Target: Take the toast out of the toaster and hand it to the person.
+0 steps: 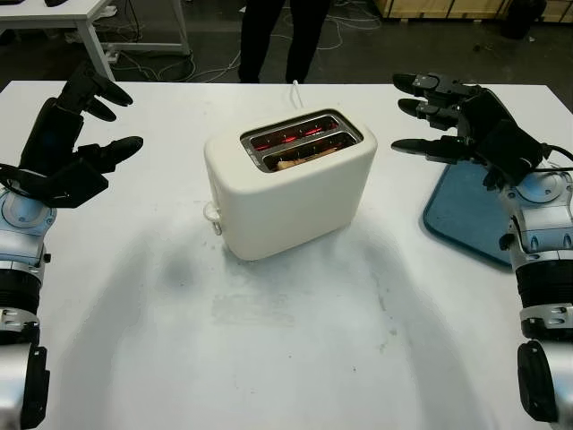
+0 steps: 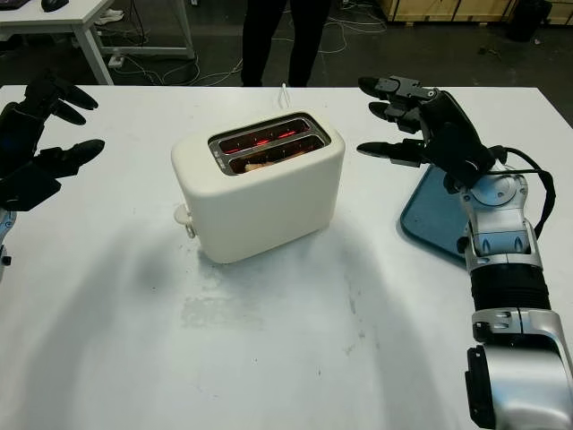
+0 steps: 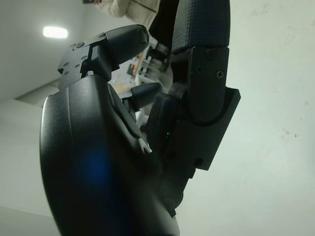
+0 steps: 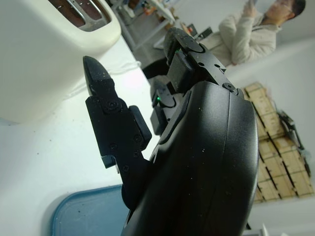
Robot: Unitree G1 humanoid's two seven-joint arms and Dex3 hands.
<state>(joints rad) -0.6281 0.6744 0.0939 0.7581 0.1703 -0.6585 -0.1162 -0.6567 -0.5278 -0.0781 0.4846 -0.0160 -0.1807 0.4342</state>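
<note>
Left eye view has the cream two-slot toaster sitting near the middle of the white worktop, its slots glowing red inside, and the toast sunk low in the nearer slot with only its brown top edge visible. At nine o'clock from the toaster, well apart from it, the left robot hand hangs above the worktop, open and holding nothing. At three o'clock the right robot hand is raised beside the toaster without touching it, likewise open with nothing in it, and a blue tray lies on the worktop under its wrist. At twelve o'clock, past the far edge of the worktop, a person's legs in dark trousers stand on the floor. Right eye view gives the same layout, with a small lever knob on the toaster's near left corner. Left wrist view looks along the black shell of the left robot hand, bare worktop beside it. Right wrist view has the right robot hand's fingers pointing towards the toaster's side with a gap between them, the tray below, and a standing person in a pale top beyond.
</note>
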